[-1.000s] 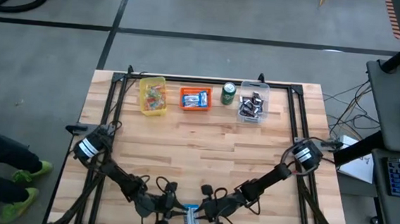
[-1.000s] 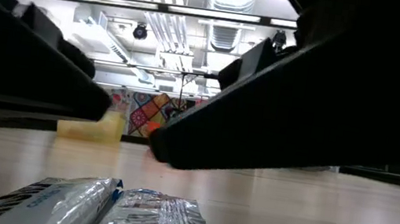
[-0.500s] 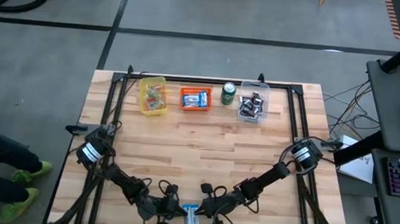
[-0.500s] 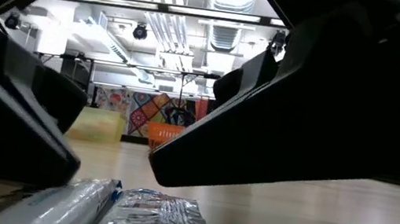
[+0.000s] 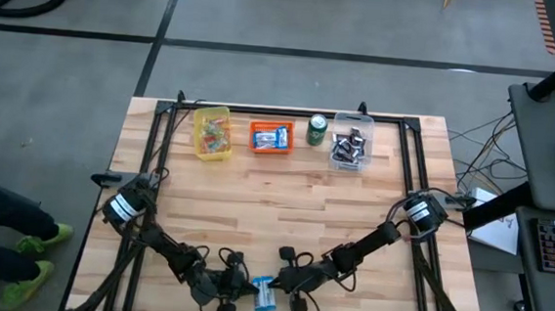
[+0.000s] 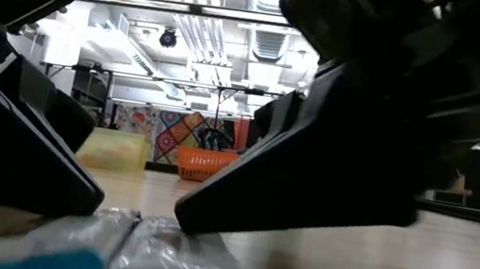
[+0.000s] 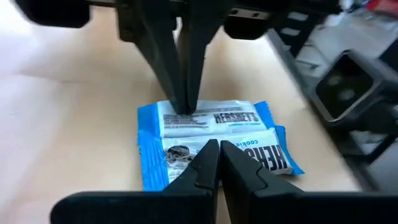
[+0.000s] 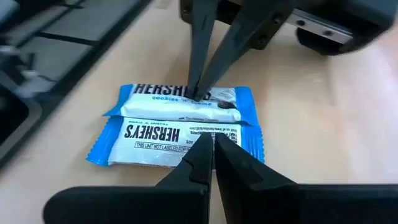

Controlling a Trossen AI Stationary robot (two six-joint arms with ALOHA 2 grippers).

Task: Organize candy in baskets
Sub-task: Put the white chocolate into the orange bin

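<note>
Two blue-and-white candy bars [image 5: 263,294] lie flat side by side near the table's front edge. My left gripper [image 7: 219,146] is shut, with its tips down on the left bar [image 7: 186,158]. My right gripper [image 8: 210,140] is also shut, tips down on the right bar [image 8: 155,140]. The two grippers point at each other over the bars; in the low view the left gripper [image 6: 95,208] and the right gripper [image 6: 179,221] meet the bars [image 6: 141,253]. The yellow basket [image 5: 211,133], orange basket [image 5: 271,136] and clear basket [image 5: 351,147] stand at the far edge with candy inside. My left gripper rests its shut fingertips on the top face of the left bar [image 7: 208,163], near its middle. It slants down from the table's left, across the bar. The bar lies flat on the table. Whether any wrapper is caught between the tips cannot be told. My right gripper sets its shut fingertips on the top face of the right bar [image 8: 186,140], about mid-length. It slants down from the table's right, across the bar, which lies flat on the table. I cannot tell whether wrapper is pinched between the tips.
A green soda can [image 5: 316,130] stands between the orange and clear baskets. Black frame rails [image 5: 160,147] run along the table's left, right and far sides. Bare wood lies between the bars and the baskets. Both arms crowd the front edge.
Both grippers have sunk onto the bars and shut. My right gripper has also gone a little toward the table's far side. The bars stay flat on the table.
</note>
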